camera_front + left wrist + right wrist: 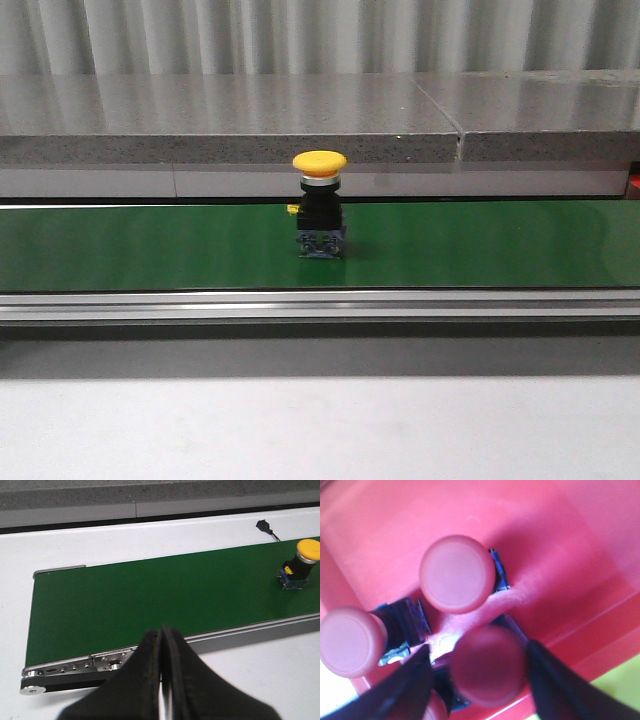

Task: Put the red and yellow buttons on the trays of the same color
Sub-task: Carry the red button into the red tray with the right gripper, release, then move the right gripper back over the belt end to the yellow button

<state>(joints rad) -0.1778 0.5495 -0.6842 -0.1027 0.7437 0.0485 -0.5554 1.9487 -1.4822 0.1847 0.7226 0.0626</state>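
Right claw (480, 680) astride red button (489, 666).

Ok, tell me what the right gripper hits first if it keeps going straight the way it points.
Most likely the red button sitting between the right gripper's fingers, then the red tray floor under it. Two more red buttons stand close beside. Depth is hard to judge in this blurred view.

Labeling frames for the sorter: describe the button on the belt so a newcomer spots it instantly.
Find the long green conveyor belt crossing the front view in front of the grey stone ledge. Near its middle stands the yellow button, upright: a yellow mushroom cap on a black body. It is the only object on the belt.
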